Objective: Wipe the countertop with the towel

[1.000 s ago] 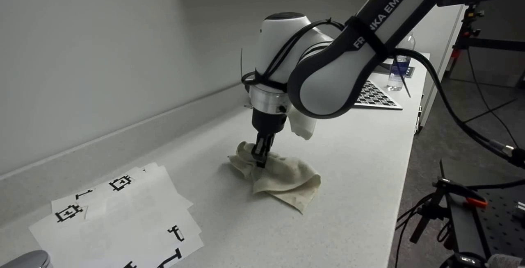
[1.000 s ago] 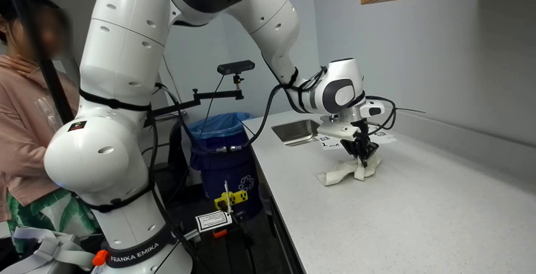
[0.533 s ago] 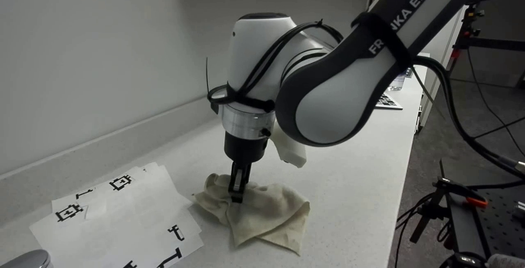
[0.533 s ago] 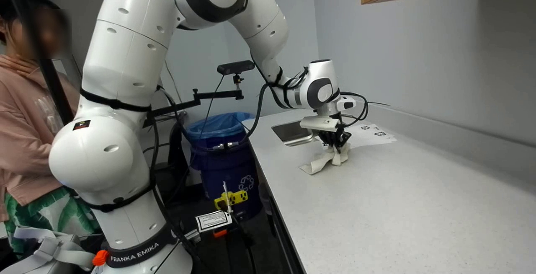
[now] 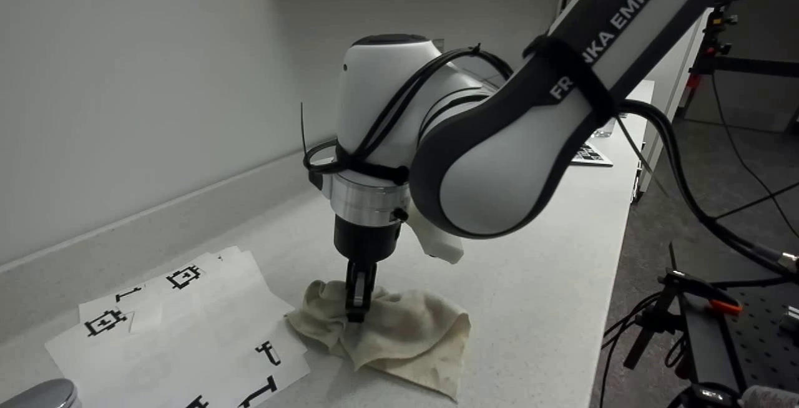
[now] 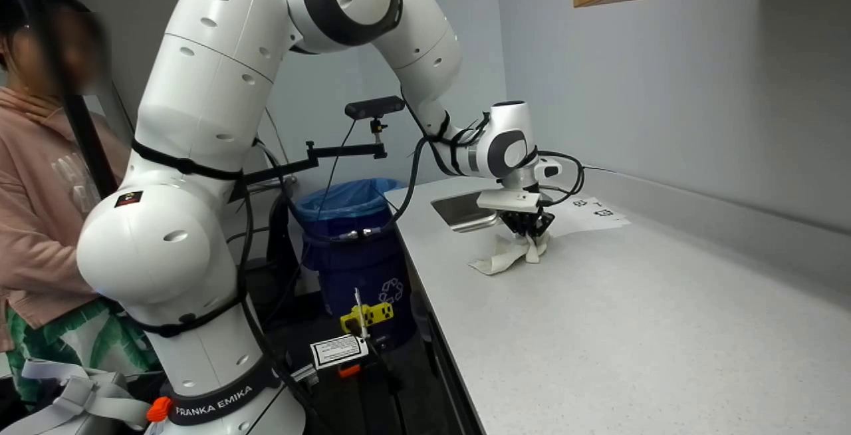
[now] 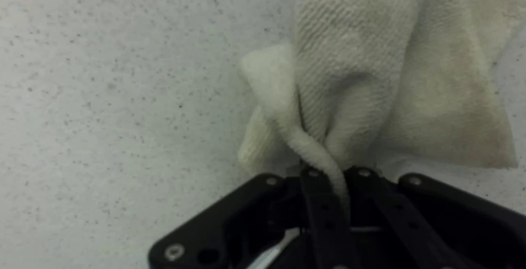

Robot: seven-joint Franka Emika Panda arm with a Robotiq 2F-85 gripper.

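My hand [image 5: 356,315] is clamped on the towel [image 5: 415,327], pinching a gathered bunch of folds a little off the cloth's middle, toward the end nearer the wall [image 5: 143,96]. The towel lies on the desk [image 5: 537,296], just beside the printed paper sheets [image 5: 187,345]; in an exterior view its tip reaches their edge, and I can't make out whether the two touch. My hand points down at it, close to upright.

The towel's long axis runs crosswise over the desk, from the side by the wall toward the free edge. The wall-side end is short and curled into a soft lip. The longer end fans out wide across from it, with one flat corner pointing toward the bottom of that view. In an exterior view the steel sink [image 6: 465,215] sits beyond my hand, and there a pale flap of the towel points out from my grip toward that same free edge. In the wrist view I see the folds run together where I hold them and spread toward the top. A thin rolled strip slants from my hand up and to the left, while a flat corner points to the right.

A patterned board [image 5: 592,156] shows past my arm [image 5: 493,177], partly hidden.
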